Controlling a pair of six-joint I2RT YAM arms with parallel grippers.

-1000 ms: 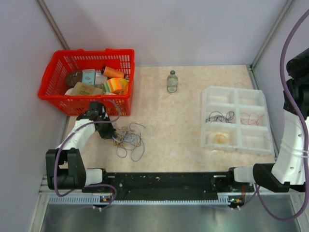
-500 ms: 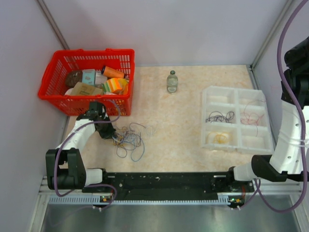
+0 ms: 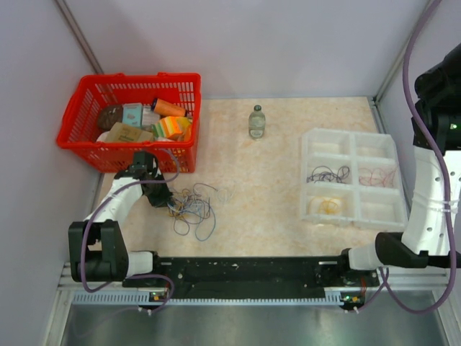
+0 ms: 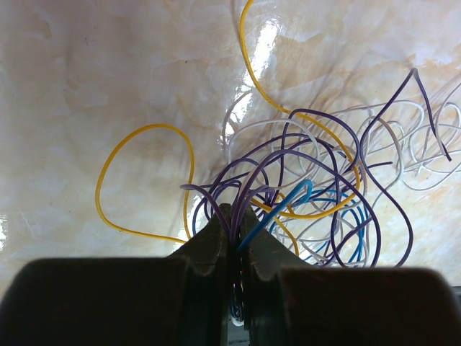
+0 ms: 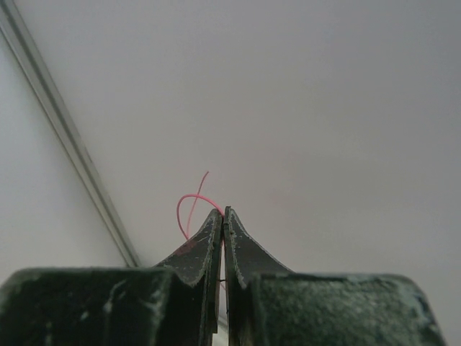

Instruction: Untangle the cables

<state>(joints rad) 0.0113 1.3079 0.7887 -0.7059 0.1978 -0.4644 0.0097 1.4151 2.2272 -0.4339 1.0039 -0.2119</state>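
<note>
Since a second ago our right arm (image 3: 432, 180) has shifted at the right edge of the table (image 3: 274, 180), while our left arm (image 3: 119, 198) has stayed put. We hold our right gripper (image 5: 222, 214) pinched together on a thin red cable (image 5: 189, 205) that loops up just past its tips. Our left gripper (image 4: 232, 218) is clamped on purple and blue strands at the near edge of the tangle of cables (image 4: 317, 180), which spreads away over the tabletop.

White arm links (image 3: 119, 202), black joints (image 3: 99, 254), lilac cables (image 3: 405, 68); black base rail (image 3: 245, 271) at 6 o'clock; right gripper (image 5: 223, 214) dark, white-scuffed.
</note>
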